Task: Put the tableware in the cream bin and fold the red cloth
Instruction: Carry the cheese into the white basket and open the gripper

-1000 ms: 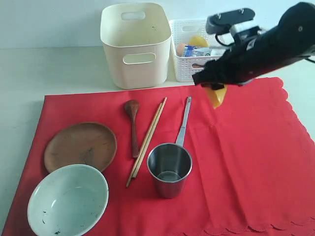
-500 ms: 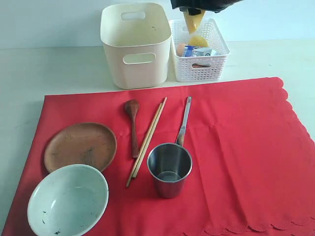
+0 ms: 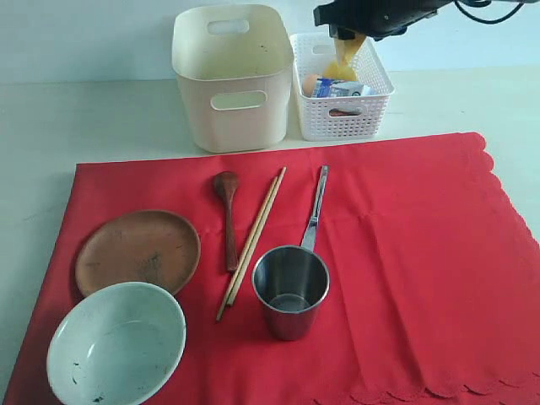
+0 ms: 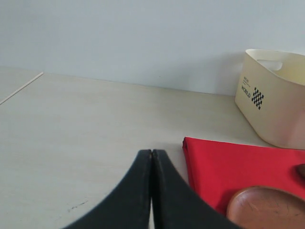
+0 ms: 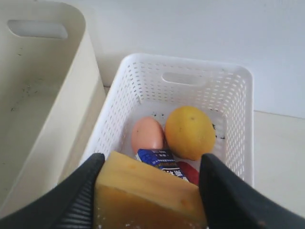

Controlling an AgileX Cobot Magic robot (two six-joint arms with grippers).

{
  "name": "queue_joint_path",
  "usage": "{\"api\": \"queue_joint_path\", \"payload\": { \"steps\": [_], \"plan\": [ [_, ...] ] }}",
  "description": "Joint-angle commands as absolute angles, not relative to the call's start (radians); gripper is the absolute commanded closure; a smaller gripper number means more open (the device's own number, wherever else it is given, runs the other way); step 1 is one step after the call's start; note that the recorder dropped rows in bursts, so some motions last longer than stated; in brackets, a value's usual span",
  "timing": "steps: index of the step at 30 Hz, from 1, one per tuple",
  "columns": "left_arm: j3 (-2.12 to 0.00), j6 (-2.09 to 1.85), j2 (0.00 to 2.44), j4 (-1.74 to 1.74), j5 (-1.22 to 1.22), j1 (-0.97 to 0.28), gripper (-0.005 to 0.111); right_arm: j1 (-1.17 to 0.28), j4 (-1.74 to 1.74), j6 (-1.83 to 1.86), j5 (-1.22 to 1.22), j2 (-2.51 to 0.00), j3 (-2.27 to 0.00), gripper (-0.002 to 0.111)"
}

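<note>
On the red cloth (image 3: 405,270) lie the brown wooden plate (image 3: 137,251), the speckled bowl (image 3: 116,344), the dark spoon (image 3: 229,215), the chopsticks (image 3: 251,243) and the steel cup (image 3: 290,289) with a metal knife behind it. The cream bin (image 3: 234,84) stands behind the cloth and looks empty. My right gripper (image 3: 348,35) hangs over the white lattice basket (image 3: 342,118), shut on a yellow cheese wedge (image 5: 143,191). My left gripper (image 4: 151,153) is shut on nothing. It hovers over bare table near the cloth's corner (image 4: 228,164) and the plate (image 4: 267,210).
Inside the white basket (image 5: 186,64) lie a lemon (image 5: 189,132), an egg (image 5: 147,134), a blue milk carton (image 5: 159,159) and something red beneath. The cream bin's wall (image 5: 43,86) stands right beside the basket. Pale tabletop (image 4: 86,143) surrounds the cloth.
My right gripper has carried the cheese wedge from above the cloth's far edge up and back to over the white basket. The tableware has not moved.
</note>
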State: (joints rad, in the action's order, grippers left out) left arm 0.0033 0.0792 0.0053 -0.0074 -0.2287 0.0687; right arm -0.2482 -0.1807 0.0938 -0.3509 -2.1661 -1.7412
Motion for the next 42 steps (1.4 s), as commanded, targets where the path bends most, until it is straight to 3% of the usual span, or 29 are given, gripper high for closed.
{"api": "queue_joint_path", "payload": {
  "steps": [1, 7, 16, 26, 42],
  "plan": [
    [0.0, 0.079, 0.0, -0.013, -0.217, 0.069, 0.105, -0.245, -0.176, 0.085, -0.335, -2.191, -1.764, 0.108],
    [0.0, 0.079, 0.0, -0.013, -0.217, 0.069, 0.105, -0.245, -0.176, 0.085, -0.334, -2.212, -1.764, 0.105],
    [0.0, 0.079, 0.0, -0.013, -0.217, 0.069, 0.105, -0.245, -0.176, 0.083, -0.303, -2.212, -1.764, 0.061],
    [0.0, 0.079, 0.0, -0.013, -0.217, 0.069, 0.105, -0.245, -0.176, 0.082, -0.303, -2.212, -1.764, 0.039],
    [0.0, 0.079, 0.0, -0.013, -0.217, 0.069, 0.105, -0.245, -0.163, 0.084, -0.431, -2.11, -1.764, 0.036]
  ]
}}
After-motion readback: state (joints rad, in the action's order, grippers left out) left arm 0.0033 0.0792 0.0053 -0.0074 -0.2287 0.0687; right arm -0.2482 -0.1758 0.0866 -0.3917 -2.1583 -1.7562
